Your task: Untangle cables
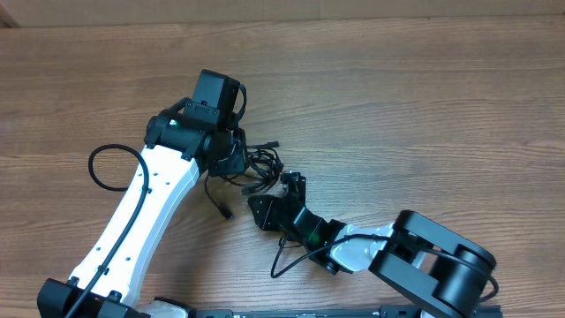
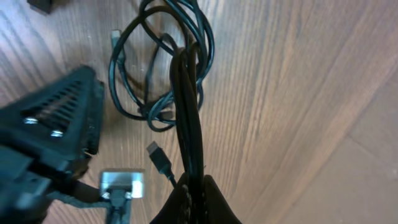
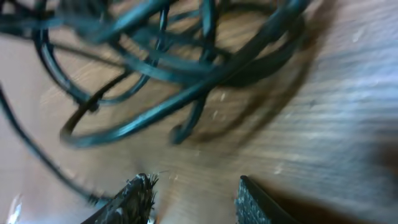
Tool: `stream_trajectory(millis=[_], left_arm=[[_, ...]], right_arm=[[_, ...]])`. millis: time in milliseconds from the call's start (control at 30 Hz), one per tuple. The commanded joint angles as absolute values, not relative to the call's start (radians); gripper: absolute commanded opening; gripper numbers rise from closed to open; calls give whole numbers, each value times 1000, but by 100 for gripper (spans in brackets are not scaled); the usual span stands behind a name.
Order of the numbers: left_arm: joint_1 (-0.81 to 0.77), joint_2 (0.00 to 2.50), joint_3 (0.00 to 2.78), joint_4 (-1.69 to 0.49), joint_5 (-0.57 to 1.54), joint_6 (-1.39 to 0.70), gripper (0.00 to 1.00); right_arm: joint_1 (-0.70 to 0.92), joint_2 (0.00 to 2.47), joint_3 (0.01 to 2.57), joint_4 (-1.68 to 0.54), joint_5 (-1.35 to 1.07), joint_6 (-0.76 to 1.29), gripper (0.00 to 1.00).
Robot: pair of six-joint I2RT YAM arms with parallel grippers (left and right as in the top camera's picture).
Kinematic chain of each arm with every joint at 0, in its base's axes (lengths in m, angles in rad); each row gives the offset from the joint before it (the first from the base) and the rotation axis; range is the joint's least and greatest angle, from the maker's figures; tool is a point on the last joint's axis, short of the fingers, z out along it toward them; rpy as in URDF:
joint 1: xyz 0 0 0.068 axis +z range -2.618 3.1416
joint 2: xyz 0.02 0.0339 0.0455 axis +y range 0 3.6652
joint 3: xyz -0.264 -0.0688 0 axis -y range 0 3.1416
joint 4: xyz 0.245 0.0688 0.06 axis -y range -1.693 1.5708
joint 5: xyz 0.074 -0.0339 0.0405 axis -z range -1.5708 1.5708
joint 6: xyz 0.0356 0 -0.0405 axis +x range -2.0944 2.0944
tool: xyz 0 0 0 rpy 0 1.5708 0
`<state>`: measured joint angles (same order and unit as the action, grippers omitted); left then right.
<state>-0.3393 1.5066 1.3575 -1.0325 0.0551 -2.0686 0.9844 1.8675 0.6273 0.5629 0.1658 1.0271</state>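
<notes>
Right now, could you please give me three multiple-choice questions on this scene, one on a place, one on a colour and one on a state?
1. Where does the tangle of cables lie?
A. between the two hands
B. at the table's far edge
C. on the floor

2. What colour are the cables?
A. white
B. red
C. black

3. How is the left hand?
A. open, well above the cables
B. shut on several cable strands
C. out of every view

Answers:
1 A: the overhead view shows the tangle on the table, with the left hand on one side and the right hand on the other.
2 C: the strands look black in the overhead and left wrist views.
3 B: the left wrist view shows it closed on a bunch of strands.
</notes>
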Motion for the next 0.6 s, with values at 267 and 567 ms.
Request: stream_trajectory(millis=[267, 567], left_arm=[[-336, 1492, 1377, -1046, 73, -2084, 4], [-378, 1494, 1377, -1044, 79, -2084, 5]], right_arm=[[986, 1979, 654, 698, 222, 1005, 39], [985, 2066, 738, 706, 234, 1005, 33]])
